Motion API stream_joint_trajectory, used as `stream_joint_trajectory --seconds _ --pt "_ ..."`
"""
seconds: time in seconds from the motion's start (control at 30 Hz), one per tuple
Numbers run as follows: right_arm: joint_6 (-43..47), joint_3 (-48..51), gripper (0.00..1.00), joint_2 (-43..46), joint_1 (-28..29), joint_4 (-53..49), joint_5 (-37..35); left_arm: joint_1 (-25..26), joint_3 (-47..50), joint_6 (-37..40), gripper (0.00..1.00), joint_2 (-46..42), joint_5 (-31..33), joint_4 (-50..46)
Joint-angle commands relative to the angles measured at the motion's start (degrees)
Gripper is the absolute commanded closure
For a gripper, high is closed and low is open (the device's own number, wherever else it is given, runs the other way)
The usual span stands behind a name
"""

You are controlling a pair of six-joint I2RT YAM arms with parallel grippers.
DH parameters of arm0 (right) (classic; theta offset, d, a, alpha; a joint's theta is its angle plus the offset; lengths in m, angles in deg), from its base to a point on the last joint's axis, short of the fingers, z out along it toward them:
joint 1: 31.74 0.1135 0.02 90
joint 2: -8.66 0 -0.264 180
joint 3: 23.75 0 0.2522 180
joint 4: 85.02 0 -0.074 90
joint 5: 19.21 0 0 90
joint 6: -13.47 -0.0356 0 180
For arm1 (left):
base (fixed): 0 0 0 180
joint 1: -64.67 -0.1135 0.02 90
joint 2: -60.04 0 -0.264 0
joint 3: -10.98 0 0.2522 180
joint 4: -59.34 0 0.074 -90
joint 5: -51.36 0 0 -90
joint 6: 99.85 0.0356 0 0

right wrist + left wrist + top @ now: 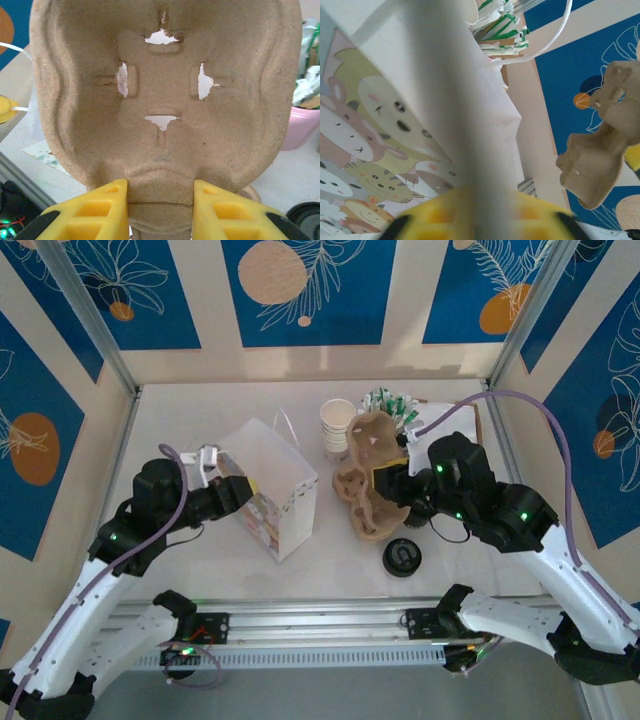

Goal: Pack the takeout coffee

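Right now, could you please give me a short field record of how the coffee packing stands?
paper bag: upright, top open, left of centre on the table
left tool: at the bag's left wall; grip unclear
cup carrier: gripped by the right tool, outside the bag, to its right
paper cups: stacked behind the carrier
black lid: on the table, in front of the carrier

I'm looking at a pale surface (230, 575). Left of centre on it stands a white paper bag (285, 510) printed with cartoon animals. Toward the back sits a stack of paper cups (337, 428), and just beside that a pink cup (300, 127) of green-striped packets (388, 403). A black lid (401, 558) lies near the front. The pulp cup carrier (360, 502) tilts between them; I can't tell whether it touches the surface.
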Motion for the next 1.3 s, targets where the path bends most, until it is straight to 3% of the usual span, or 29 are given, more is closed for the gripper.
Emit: stream_joint_trajectory --seconds 0.0,0.13,0.23,0.43,0.63,0.73,0.8,0.9,1.07,1.27 --pt "-1.58 -2.52 0.69 -1.57 4.55 3.5 -3.68 0.38 0.26 2.11 0.42 -2.45 2.52 -4.14" --pt "-0.43 -2.83 0.69 -3.07 9.42 7.46 -6.49 0.38 -2.8 6.68 0.12 -3.19 5.48 -9.51" --pt "0.13 -3.27 0.69 -3.98 11.41 9.26 -7.59 0.38 -9.49 13.1 0.0 -2.18 11.35 -16.99" --pt "0.72 -3.25 0.69 -4.75 13.09 10.73 -8.41 0.38 -21.26 23.71 0.0 1.46 20.72 -27.32" --pt "1.02 -2.77 0.69 -4.47 13.52 10.65 -8.79 0.38 -26.94 26.33 0.0 5.45 22.78 -28.3" --pt "1.17 -2.66 0.69 -3.89 13.88 10.38 -8.78 0.29 -31.58 27.05 0.01 10.13 30.12 -29.7" --pt "1.24 -2.62 0.69 -3.5 14.26 10.38 -8.71 -0.21 -33.2 27.34 0.08 13.48 35.06 -29.07" --pt "1.32 -2.22 0.69 -3.12 14.73 9.97 -8.8 -5.45 -34.9 26.97 0.21 17.72 30.36 -24.4" --pt "0.92 -1.88 0.69 -2.96 15.67 9.42 -8.66 -21.0 -36.13 21.21 0.32 24.01 11.81 -17.3" --pt "1.0 -1.28 0.69 -3.51 17.29 10.74 -7.72 -32.9 -26.14 13.12 0.55 30.68 -0.9 -10.07"
